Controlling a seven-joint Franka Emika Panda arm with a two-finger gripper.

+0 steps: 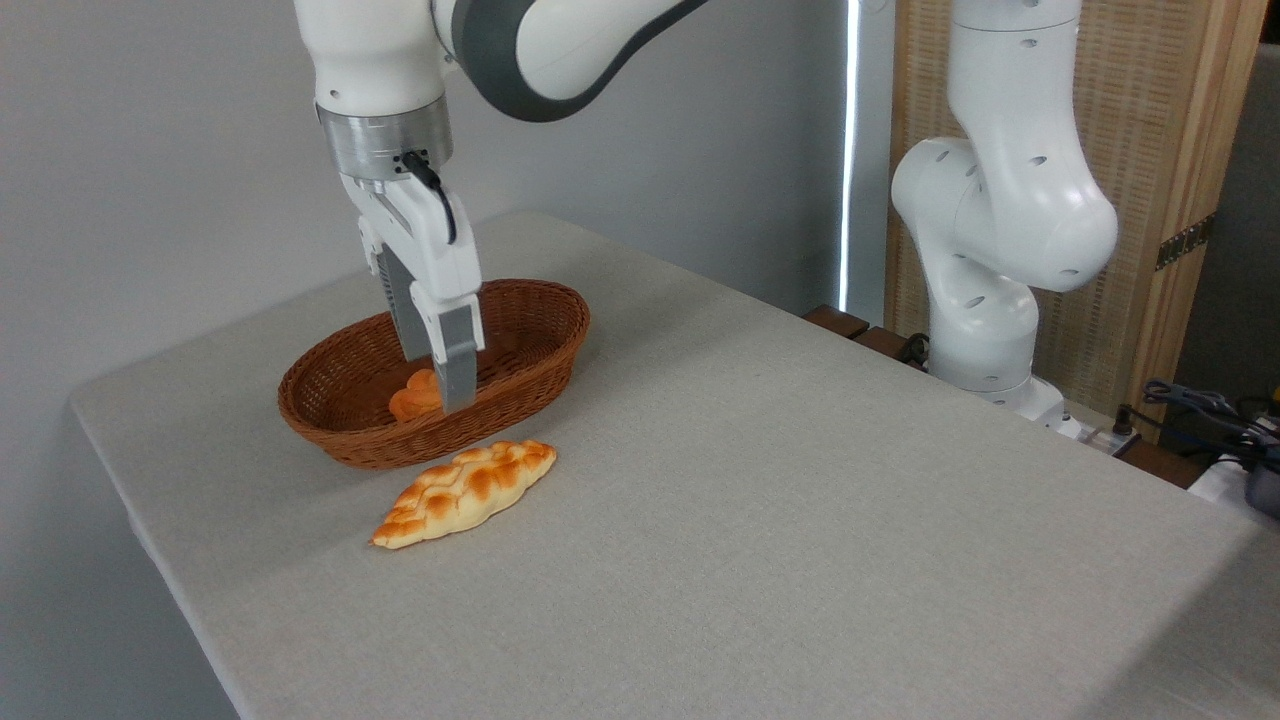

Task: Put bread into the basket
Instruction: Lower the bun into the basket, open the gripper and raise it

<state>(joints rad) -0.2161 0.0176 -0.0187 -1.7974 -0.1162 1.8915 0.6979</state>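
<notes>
Obs: the end effector (452, 400) is hovering above the basket (330, 395), pointing down. The bread (412, 397), the small orange bun, sits inside the basket against the near wall, below the visible finger. Only one grey finger is clearly visible from this angle, but the jaws are apart and clear of the bun. The bun rests on the basket floor.

Landmark: basket. It sits toward the far-left part of the desk (760, 480). A braided loaf (463, 492) lies on the desk just in front of the basket, near its front wall but apart from it.

Handling, my judgement: the bun looks light and likely soft, possibly a foam or plastic prop. Its glossy crust may be a little slippery. The knotted top is uneven, so I would take it across the thick middle, jaws on its two sides, with moderate squeeze. Too much force would probably dent it.

Count: one bun, one braided loaf, one basket, one arm, one end effector.

Task status, my judgement: the bun is within the basket rim, so placement looks nearly done, with the jaws open and clear of the bun.
</notes>
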